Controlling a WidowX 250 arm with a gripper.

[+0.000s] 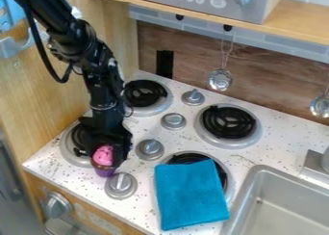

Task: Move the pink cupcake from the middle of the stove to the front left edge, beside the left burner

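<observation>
Toy cupcake (103, 155), pink on top and purple below, is seen in the camera view at the front of the surface (143, 180), between a burner (68, 151) and a knob (120, 185). It looks to be held in the claw (107, 153), closed around its sides. Probably light and fairly stiff, maybe a bit slick, so it's best gripped around the widest part. A blue cloth (191, 195) is draped over another burner (186, 158).

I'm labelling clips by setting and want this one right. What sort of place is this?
It looks like a toy kitchen: a white speckled countertop with coil burners, a metal sink set in at its right, and a ladle hanging on the wall behind.
</observation>
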